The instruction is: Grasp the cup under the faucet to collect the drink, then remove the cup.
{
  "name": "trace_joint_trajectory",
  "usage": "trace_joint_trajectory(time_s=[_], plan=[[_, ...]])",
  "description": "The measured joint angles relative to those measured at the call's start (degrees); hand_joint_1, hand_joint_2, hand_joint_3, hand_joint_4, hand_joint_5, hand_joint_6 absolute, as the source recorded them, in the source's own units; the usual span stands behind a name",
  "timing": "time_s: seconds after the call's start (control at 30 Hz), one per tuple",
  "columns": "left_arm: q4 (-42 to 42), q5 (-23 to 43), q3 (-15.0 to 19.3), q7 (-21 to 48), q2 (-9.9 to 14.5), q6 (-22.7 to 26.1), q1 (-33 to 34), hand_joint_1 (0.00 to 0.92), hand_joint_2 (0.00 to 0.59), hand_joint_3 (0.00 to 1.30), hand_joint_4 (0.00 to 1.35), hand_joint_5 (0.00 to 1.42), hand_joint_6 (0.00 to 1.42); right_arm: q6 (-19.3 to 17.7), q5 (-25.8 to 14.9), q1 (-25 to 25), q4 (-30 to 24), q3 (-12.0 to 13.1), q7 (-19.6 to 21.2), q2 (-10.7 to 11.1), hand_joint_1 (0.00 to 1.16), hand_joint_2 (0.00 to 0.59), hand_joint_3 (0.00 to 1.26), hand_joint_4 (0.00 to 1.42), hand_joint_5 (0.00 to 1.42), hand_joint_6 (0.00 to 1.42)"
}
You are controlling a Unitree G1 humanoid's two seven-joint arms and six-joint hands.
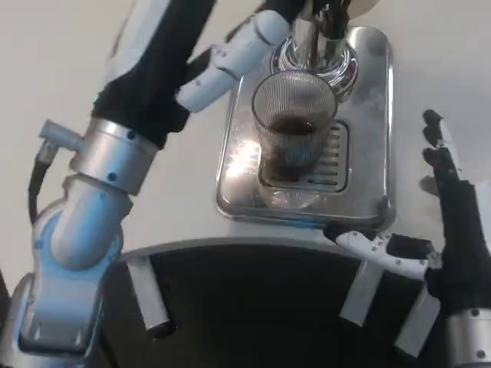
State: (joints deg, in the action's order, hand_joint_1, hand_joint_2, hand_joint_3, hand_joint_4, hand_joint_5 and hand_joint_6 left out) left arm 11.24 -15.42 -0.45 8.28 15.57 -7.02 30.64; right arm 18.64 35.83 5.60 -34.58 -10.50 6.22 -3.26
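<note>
Left hand [230, 57] reaches up beside the faucet [316, 47], touching no cup, and I cannot tell if its fingers are closed. Right hand [449, 222] waits spread apart, right of the metal tray [367, 123]. On that tray, under the faucet, the ribbed glass cup [293, 126] stands upright with dark drink inside.

The left arm reaches diagonally up and away from the robot, its silver forearm rising from the lower left; the left hand [230, 57] extends at its end. The right hand [441, 222] stands at the right, fingers spread apart, holding nothing.
</note>
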Motion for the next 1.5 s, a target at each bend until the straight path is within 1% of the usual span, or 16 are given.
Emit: trace_joint_trajectory(time_s=[0.13,0.23,0.33,0.47,0.63,0.9,1.03,1.13,1.23,1.5], plan=[[0.0,-1.4,1.3,-1.7,0.3,0.4,-4.5,0.000,0.217,0.00,0.00,0.00,0.00,0.0,-0.6,-1.8,2.1,0.0,0.2,0.0,1.15,0.056,0.06,0.06,0.10,0.18],[0.0,-3.8,2.0,-3.3,1.4,0.5,-8.9,0.000,0.217,0.00,0.00,0.00,0.00,0.0,-1.3,-3.4,3.5,0.0,0.5,-0.1,1.12,0.094,0.07,0.07,0.10,0.18],[0.1,-6.2,2.3,-4.7,1.7,0.9,-12.4,0.000,0.218,0.00,0.00,0.00,0.00,0.0,-1.5,-4.8,4.2,-0.2,0.9,-0.1,1.11,0.123,0.07,0.07,0.10,0.18],[0.2,-7.9,3.0,-5.8,2.5,1.6,-15.8,0.000,0.216,0.00,0.00,0.00,0.00,0.0,-2.0,-5.8,5.8,-0.5,1.1,-0.1,1.09,0.141,0.07,0.07,0.10,0.18],[0.3,-8.5,3.3,-5.9,3.7,1.4,-19.8,0.000,0.216,0.00,0.00,0.00,0.00,0.0,-2.5,-9.1,9.0,-0.9,1.8,-0.1,1.06,0.150,0.07,0.07,0.10,0.18],[0.2,-10.1,2.0,-7.1,3.7,1.0,-20.6,0.000,0.216,0.00,0.00,0.00,0.00,-1.0,-5.0,-9.8,12.7,-1.1,4.6,-0.1,1.03,0.171,0.08,0.07,0.11,0.18],[-0.5,-10.2,1.3,-7.4,3.7,0.9,-20.7,0.000,0.216,0.00,0.00,0.00,0.00,-1.9,-6.0,-12.0,15.3,-1.1,5.9,-0.1,0.99,0.170,0.08,0.08,0.11,0.18],[-0.9,-10.2,1.1,-7.5,3.7,0.9,-20.7,0.000,0.216,0.00,0.00,0.00,0.00,-2.5,-6.4,-14.7,18.2,-1.1,6.9,-0.1,0.98,0.169,0.08,0.08,0.11,0.18],[-0.9,-10.2,1.0,-7.5,3.7,0.9,-20.7,0.000,0.216,0.00,0.00,0.00,0.00,-2.5,-6.9,-16.1,19.3,-1.2,7.2,-0.1,0.96,0.176,0.08,0.08,0.11,0.18],[-0.9,-10.2,1.0,-7.5,3.8,0.9,-20.7,0.000,0.216,0.00,0.00,0.00,0.00,-3.0,-7.5,-17.6,21.0,-1.6,7.7,-0.1,0.95,0.175,0.08,0.09,0.12,0.18]])
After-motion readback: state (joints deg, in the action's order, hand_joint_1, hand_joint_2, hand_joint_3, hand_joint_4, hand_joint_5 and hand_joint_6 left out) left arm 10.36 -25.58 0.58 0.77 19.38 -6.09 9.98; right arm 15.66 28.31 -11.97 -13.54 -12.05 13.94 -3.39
